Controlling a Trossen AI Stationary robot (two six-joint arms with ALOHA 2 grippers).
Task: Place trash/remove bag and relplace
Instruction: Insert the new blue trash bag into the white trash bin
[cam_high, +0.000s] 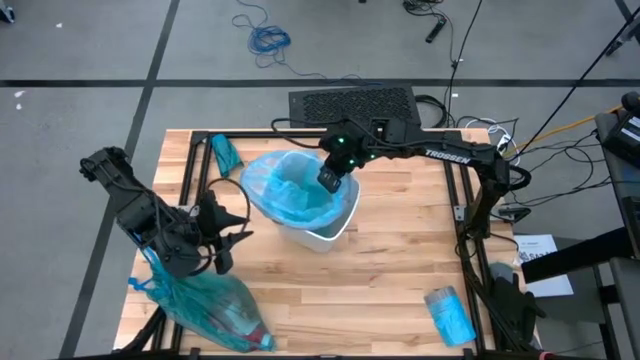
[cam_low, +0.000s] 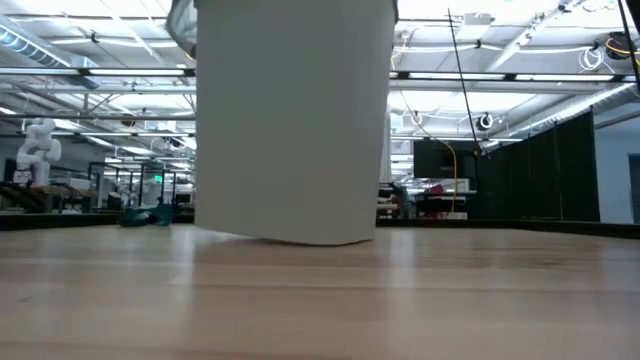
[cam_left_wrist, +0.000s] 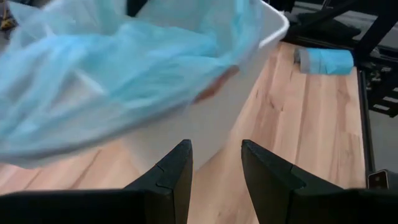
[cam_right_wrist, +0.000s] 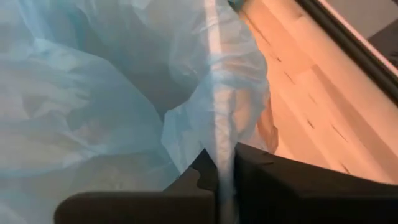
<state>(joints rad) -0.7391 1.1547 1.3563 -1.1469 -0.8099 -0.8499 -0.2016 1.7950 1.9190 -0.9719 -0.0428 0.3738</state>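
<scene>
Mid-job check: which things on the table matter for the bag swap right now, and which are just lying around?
In play:
- white bin
- fresh blue liner draped in it
- right gripper, jaws shut on the liner's edge
- left gripper, jaws apart, empty, beside the bin
- filled teal bag, already out, at the near left corner

Lying about:
- blue roll
- teal bundle
- black panel, on the floor beyond the table

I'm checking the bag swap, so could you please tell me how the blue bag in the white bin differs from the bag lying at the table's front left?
The bag in the bin is open, lining the white bin, and the right end effector pinches it. The front-left bag lies bundled and filled on the table; nothing grips it. Both are translucent blue plastic.
</scene>
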